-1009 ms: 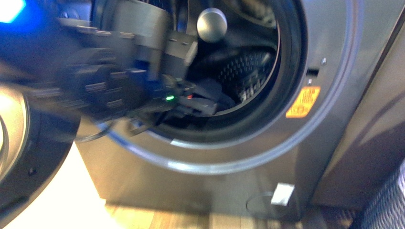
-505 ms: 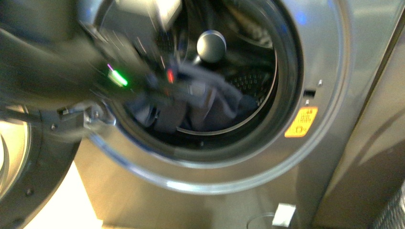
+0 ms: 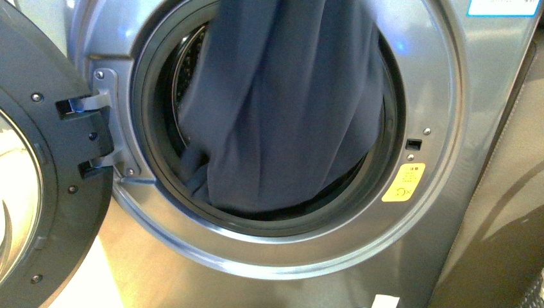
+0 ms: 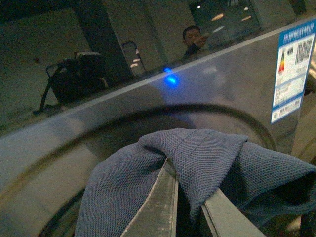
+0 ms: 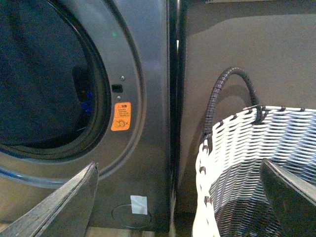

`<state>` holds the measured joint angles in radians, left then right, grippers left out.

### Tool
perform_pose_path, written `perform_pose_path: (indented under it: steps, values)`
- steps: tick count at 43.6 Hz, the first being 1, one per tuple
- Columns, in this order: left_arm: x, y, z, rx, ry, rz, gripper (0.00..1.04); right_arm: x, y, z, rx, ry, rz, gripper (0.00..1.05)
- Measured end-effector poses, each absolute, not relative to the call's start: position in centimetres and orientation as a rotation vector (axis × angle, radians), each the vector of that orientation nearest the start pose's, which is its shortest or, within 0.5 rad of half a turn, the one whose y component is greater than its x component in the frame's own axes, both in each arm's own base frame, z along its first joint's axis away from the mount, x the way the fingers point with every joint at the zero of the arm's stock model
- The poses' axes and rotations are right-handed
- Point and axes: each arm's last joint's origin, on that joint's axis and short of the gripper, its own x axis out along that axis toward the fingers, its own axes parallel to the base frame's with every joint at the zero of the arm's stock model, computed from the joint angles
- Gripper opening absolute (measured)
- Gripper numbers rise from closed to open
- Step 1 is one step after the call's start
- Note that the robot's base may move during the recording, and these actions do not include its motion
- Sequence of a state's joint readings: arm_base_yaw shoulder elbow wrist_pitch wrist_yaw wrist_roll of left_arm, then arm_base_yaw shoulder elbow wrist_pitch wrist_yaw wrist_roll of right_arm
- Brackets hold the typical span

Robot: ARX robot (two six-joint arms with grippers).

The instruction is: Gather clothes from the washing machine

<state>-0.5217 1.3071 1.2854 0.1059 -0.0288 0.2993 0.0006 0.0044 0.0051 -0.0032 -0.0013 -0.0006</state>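
The clothes, a dark slate-blue garment, hang from above the front view's top edge. They drape across most of the washing machine's round mouth, and the lower end still lies on the door seal. In the left wrist view my left gripper is shut on the clothes, which fold over both fingers just in front of the machine's grey panel. Beside the machine, low down, my right gripper is open and holds nothing. Neither arm shows in the front view.
The machine's door stands swung open at the left. A yellow sticker sits right of the mouth. A white, grey and black woven basket with a dark handle stands right of the machine, against a grey wall.
My left arm has risen out of the front view and pulled the clothes up from the drum. They now hang across the mouth and hide the drum's hub.
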Motion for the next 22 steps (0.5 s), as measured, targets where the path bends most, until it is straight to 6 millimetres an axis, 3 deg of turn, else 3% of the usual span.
perform_pose_path:
  steps: [4,12,22]
  values:
    - [25.4,-15.0,45.7,0.271,-0.189,-0.486,0.05,9.8,0.0,16.5,-0.001,0.002,0.002,0.97]
    - [24.1,-15.9,50.5,0.298,-0.254,-0.514,0.05,9.8,0.0,16.5,-0.001,0.002,0.002,0.97]
    - [22.2,-16.5,54.4,0.353,-0.281,-0.552,0.05,9.8,0.0,16.5,-0.001,0.002,0.002,0.97]
